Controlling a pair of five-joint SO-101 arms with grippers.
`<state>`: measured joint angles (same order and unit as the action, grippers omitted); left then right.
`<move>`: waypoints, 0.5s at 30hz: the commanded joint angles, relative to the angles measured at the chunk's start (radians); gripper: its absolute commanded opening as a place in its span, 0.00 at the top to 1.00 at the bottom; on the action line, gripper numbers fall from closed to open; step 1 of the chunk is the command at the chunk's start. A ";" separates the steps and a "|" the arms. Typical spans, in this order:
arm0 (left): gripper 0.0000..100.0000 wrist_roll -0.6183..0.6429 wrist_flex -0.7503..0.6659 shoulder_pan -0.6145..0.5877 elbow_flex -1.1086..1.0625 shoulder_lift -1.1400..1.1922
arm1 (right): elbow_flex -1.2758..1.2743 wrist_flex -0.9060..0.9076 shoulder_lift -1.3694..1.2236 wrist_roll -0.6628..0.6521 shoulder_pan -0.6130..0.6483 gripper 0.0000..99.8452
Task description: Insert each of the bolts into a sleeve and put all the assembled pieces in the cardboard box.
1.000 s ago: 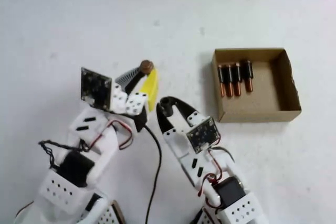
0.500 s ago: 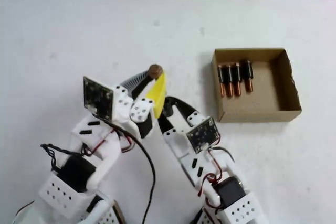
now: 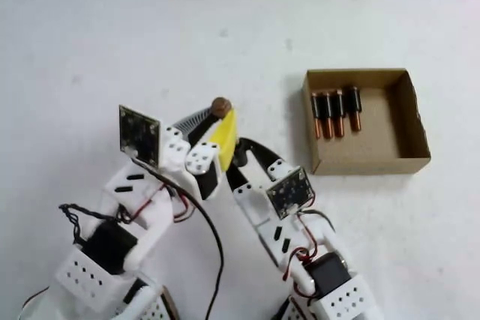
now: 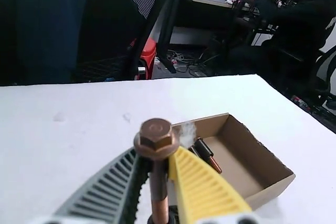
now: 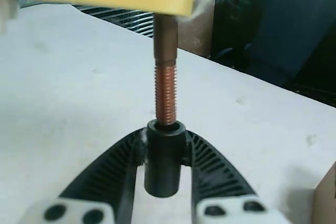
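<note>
My left gripper point(image 4: 157, 182) is shut on a copper bolt point(image 4: 156, 140), held upright with its hex head point(image 3: 220, 106) on top. Directly below it, my right gripper point(image 5: 164, 156) is shut on a black sleeve point(image 5: 165, 157) standing upright. The bolt's threaded tip point(image 5: 166, 98) has just entered the sleeve's mouth. In the high view both grippers meet at mid-table, left of the cardboard box point(image 3: 409, 157), where my right gripper point(image 3: 238, 157) sits under the yellow finger point(image 3: 222, 137). Four assembled pieces point(image 3: 336, 112) lie side by side in the box.
The white table point(image 3: 112, 43) stretches open behind and left of the arms. A black cable point(image 3: 214, 245) runs between the two arm bases. The box's near wall stands just right of my right arm.
My left gripper carried the bolt rightward over the sleeve, then eased down slightly so the tip meets the sleeve. The right arm has stayed put.
</note>
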<state>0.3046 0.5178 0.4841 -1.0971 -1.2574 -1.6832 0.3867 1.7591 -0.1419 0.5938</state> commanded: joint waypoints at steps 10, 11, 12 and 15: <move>0.98 0.107 0.124 0.013 0.009 -0.028 | -0.008 -0.002 0.010 0.003 0.005 0.98; 0.98 0.126 0.138 0.013 0.009 -0.028 | -0.008 -0.002 0.010 0.003 0.005 0.98; 0.98 0.137 0.153 0.013 0.009 -0.027 | -0.008 -0.002 0.010 0.003 0.005 0.98; 0.98 0.144 0.190 0.013 -0.015 -0.028 | -0.008 -0.004 0.010 0.003 0.004 0.98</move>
<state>0.4319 0.6697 0.4856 -1.0986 -1.2605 -1.6832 0.3882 1.7576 -0.1419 0.6015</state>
